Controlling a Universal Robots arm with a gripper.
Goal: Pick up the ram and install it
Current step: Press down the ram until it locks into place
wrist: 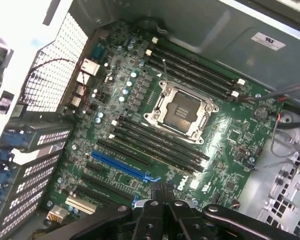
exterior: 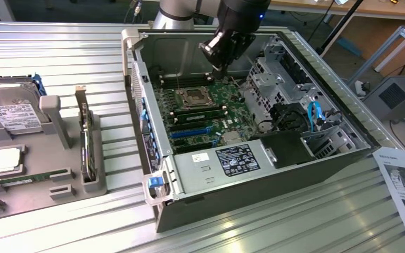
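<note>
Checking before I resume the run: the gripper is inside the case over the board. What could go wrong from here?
1. The gripper hangs shut well above the motherboard, beside the open CPU socket; a long descent could hit its contacts.
2. The ram lies in the tray outside the case; on the way out, the arm could clip the case wall.

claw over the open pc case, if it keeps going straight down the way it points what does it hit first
Most likely the motherboard, near the empty processor socket and black memory slots. The shut claw holds nothing; depth is hard to judge.
</note>
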